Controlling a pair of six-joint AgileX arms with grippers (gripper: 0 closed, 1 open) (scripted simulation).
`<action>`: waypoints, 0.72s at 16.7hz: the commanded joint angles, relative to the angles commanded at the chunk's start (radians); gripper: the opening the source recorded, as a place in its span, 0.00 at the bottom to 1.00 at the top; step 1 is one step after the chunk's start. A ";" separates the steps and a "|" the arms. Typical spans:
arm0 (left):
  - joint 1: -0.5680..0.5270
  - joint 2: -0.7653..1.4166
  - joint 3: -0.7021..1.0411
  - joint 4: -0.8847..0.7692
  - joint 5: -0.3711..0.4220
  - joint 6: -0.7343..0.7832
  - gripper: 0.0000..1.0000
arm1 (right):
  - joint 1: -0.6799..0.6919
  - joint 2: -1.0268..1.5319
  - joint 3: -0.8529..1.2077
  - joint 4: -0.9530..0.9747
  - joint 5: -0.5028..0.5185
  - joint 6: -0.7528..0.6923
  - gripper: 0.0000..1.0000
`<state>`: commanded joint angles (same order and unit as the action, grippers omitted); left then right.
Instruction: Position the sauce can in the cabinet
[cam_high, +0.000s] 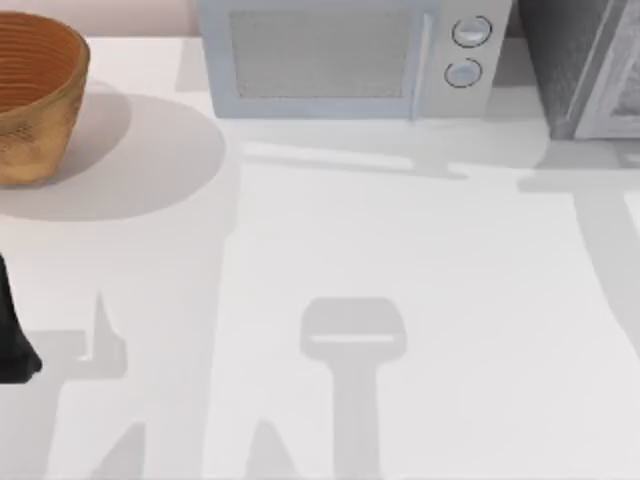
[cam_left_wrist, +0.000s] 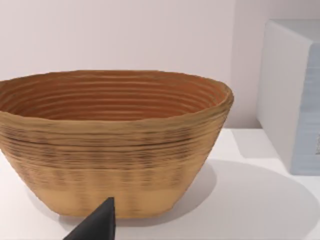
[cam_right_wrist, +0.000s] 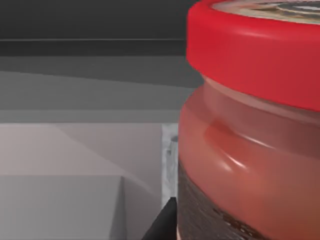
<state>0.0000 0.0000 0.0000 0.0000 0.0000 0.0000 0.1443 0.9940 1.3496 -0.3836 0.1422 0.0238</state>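
Right wrist view is showing the sauce can (cam_right_wrist: 250, 130) very close to my right claw — red rim on top, a dark band lower on its label. One dark fingertip (cam_right_wrist: 162, 222) is sitting just beside the can's lower part; whether the claw is gripping it, I cannot tell. Behind the can, dark and pale grey surfaces are standing. From above, the cabinet (cam_high: 585, 65) is standing at the table's far right corner, with the white microwave (cam_high: 345, 60) just left of it and the woven basket (cam_high: 35, 95) at the far left. My left arm (cam_high: 12, 335) is waiting at the left edge — its dark fingertip (cam_left_wrist: 97, 222) is pointing toward the basket; its fingers' state I cannot tell.
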 joint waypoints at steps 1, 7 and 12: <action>0.000 0.000 0.000 0.000 0.000 0.000 1.00 | 0.005 0.039 0.056 -0.015 0.007 -0.002 0.00; 0.000 0.000 0.000 0.000 0.000 0.000 1.00 | 0.038 0.297 0.416 -0.115 0.046 -0.007 0.00; 0.000 0.000 0.000 0.000 0.000 0.000 1.00 | 0.048 0.358 0.514 -0.133 0.057 -0.005 0.00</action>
<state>0.0000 0.0000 0.0000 0.0000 0.0000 0.0000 0.1923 1.3520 1.8638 -0.5167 0.1995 0.0185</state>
